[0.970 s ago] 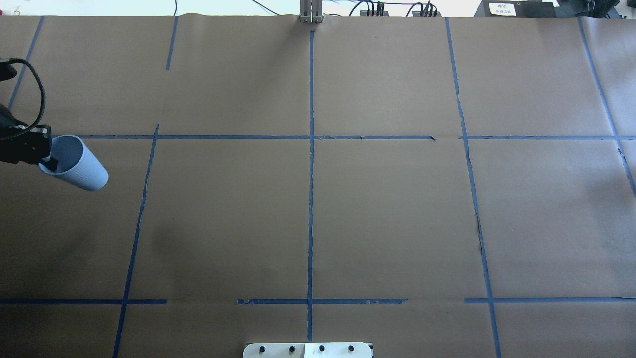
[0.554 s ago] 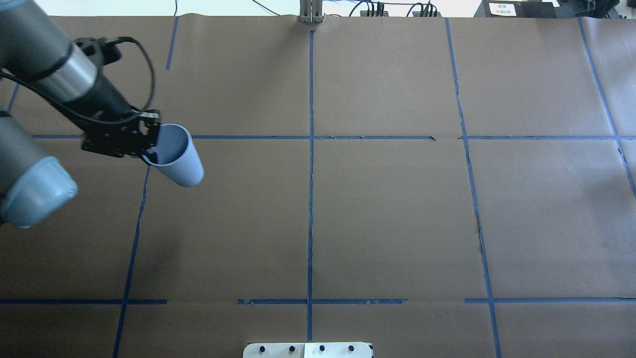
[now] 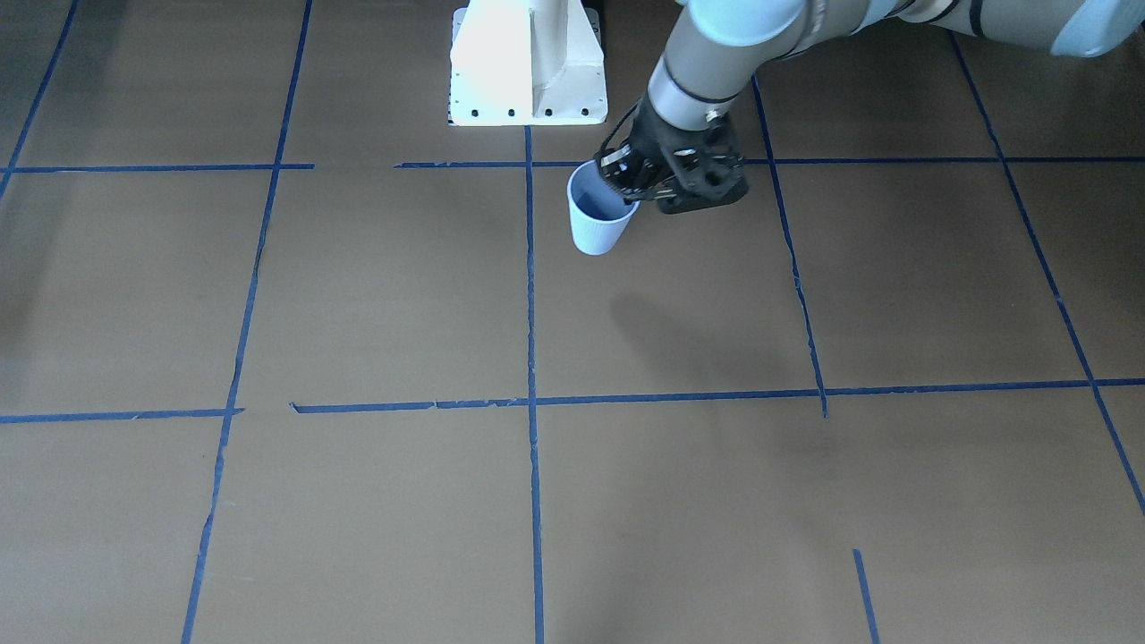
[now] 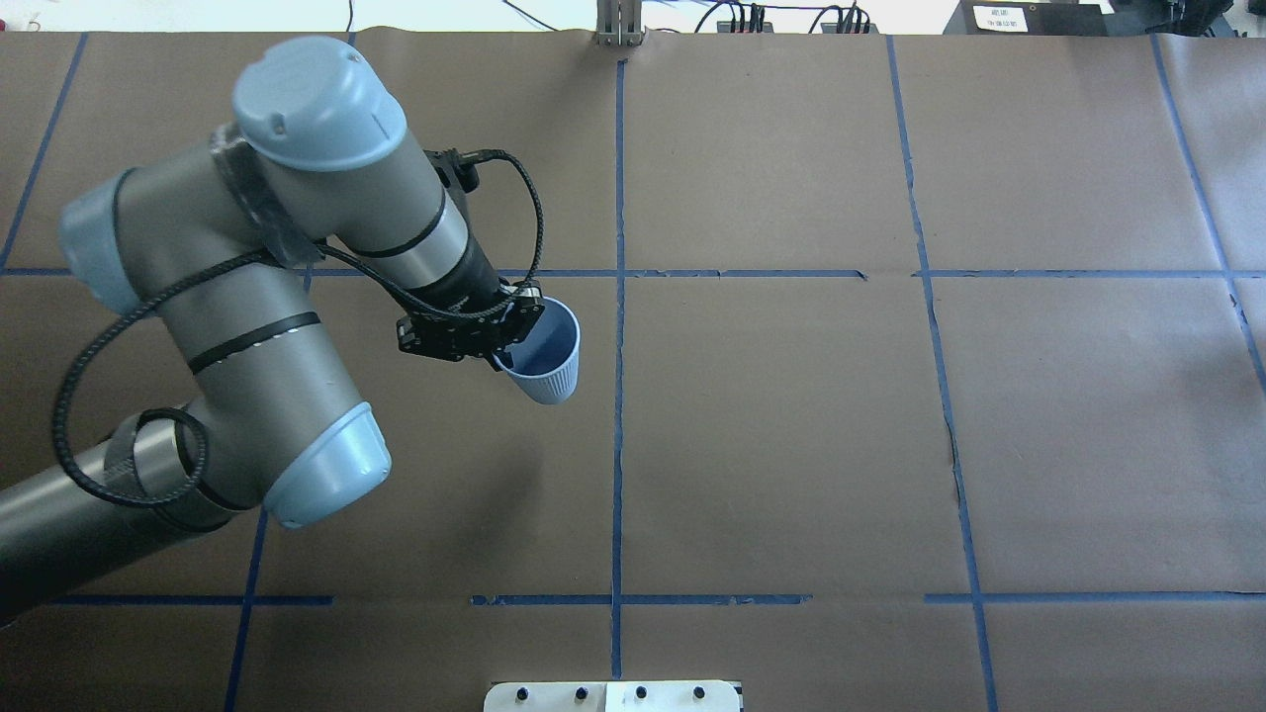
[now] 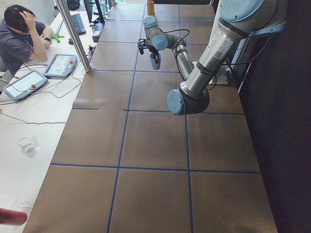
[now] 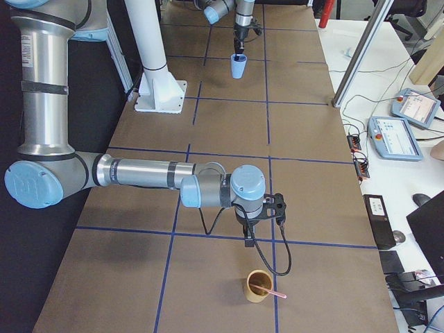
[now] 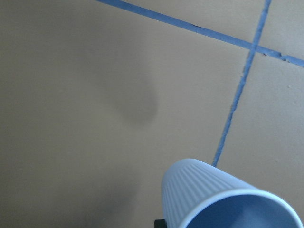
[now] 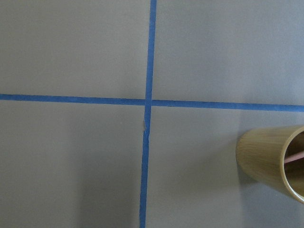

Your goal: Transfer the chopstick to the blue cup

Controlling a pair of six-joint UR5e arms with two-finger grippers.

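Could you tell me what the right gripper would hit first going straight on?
Probably bare table by the tape cross: the right gripper points down, and the wooden cup sits off to the side.

left arm (image 4: 257, 336): grey tubes, pale-blue joint caps, silver wrist ring, thin black bands. Black cable (image 4: 540, 222) loops along it down to the black left tool (image 4: 506, 348). right arm (image 6: 139, 172) same build, second cable (image 6: 288, 255) dangling off its wrist. White pedestal (image 3: 528, 63), dark bolts (image 3: 511, 114) along the flange.
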